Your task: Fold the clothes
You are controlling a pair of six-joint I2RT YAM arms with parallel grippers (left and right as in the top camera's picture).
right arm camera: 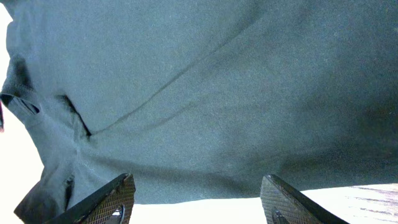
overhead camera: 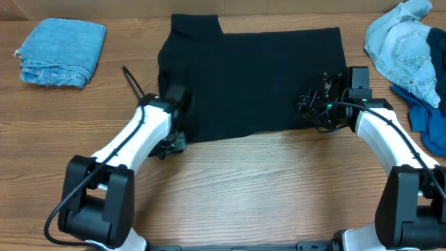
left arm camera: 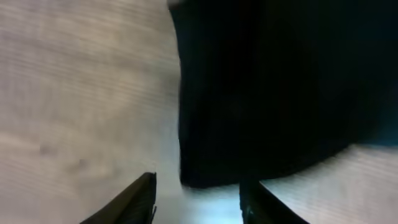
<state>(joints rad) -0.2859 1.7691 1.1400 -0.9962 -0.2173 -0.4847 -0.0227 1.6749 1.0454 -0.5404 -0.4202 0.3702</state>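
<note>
Left hand (left arm camera: pixel 198 182) and right hand (right arm camera: pixel 198 179) gape empty above black T-shirt (overhead camera: pixel 251 77).

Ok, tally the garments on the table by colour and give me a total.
Black: 1, the black T-shirt spread mid-table
Light-blue denim: 2, the folded denim at the left and the crumpled denim at the right
Royal blue: 1, the royal-blue garment below the crumpled denim
Dark: 1, the dark garment at the right edge
Total: 5

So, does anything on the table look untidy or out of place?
The black T-shirt lies askew: its lower edge slants and a flap juts out at top left. On the right, the light-blue denim and blue garment are crumpled, unlike the folded denim.
</note>
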